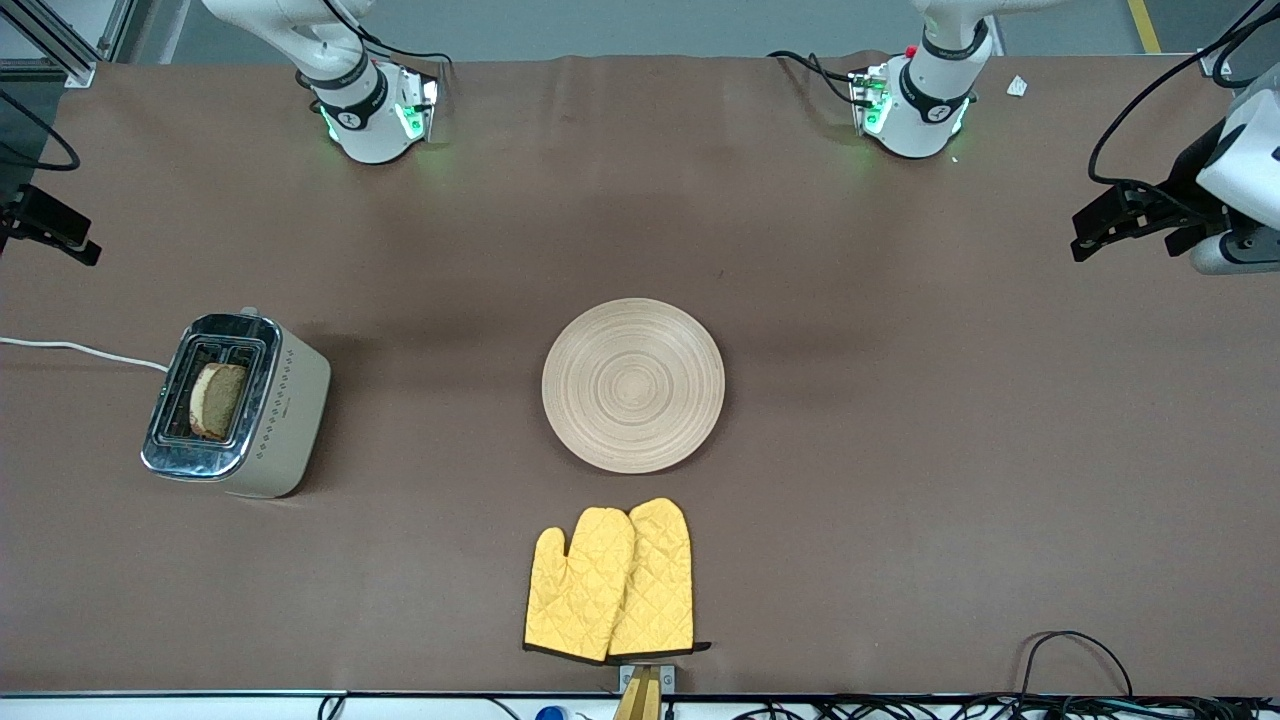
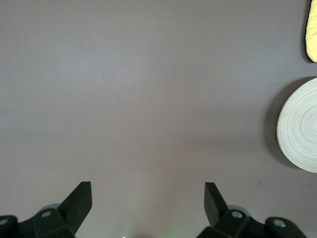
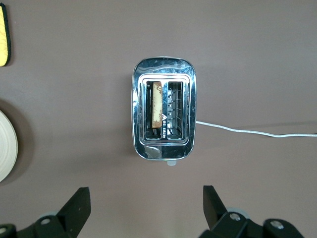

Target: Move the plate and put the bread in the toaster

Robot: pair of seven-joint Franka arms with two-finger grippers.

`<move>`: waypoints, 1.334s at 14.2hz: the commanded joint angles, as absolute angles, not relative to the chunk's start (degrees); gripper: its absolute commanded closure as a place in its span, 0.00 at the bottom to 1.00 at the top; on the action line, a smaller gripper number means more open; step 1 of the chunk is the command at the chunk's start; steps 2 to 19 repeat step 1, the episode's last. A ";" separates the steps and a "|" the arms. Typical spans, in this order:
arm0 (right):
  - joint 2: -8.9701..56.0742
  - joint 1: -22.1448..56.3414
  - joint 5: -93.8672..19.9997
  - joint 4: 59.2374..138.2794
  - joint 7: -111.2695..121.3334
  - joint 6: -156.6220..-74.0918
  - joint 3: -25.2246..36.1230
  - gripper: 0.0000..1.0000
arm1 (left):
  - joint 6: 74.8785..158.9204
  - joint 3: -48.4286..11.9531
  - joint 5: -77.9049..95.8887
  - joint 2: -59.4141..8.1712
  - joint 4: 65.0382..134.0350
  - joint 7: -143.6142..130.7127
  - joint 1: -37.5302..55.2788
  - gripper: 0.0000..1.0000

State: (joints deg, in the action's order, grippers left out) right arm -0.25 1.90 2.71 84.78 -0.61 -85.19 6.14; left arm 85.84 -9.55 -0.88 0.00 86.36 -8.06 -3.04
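The round light-wood plate (image 1: 633,385) lies bare at the middle of the table; its edge also shows in the left wrist view (image 2: 302,126) and in the right wrist view (image 3: 6,146). The cream toaster (image 1: 275,420) with its chrome top (image 3: 163,67) stands toward the right arm's end of the table. The bread slice (image 1: 217,400) stands upright in one of its two slots (image 3: 157,105). My right gripper (image 3: 146,190) (image 1: 50,235) is open and empty, high up by the toaster. My left gripper (image 2: 148,186) is open and empty over bare table at the left arm's end (image 1: 1100,225).
A pair of yellow oven mitts (image 1: 610,580) lies nearer to the front camera than the plate, close to the table's edge. The toaster's white cord (image 1: 80,350) runs off the right arm's end of the table. Cables lie along the front edge.
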 commanded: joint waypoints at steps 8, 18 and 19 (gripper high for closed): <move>-1.58 0.35 1.41 86.66 0.44 -85.87 5.36 0.00 | 85.17 -9.58 -1.76 0.44 85.78 -7.73 -3.08 0.00; -1.58 0.35 1.41 86.66 0.44 -85.87 5.36 0.00 | 85.17 -9.58 -1.76 0.44 85.78 -7.73 -3.08 0.00; -1.58 0.35 1.41 86.66 0.44 -85.87 5.36 0.00 | 85.17 -9.58 -1.76 0.44 85.78 -7.73 -3.08 0.00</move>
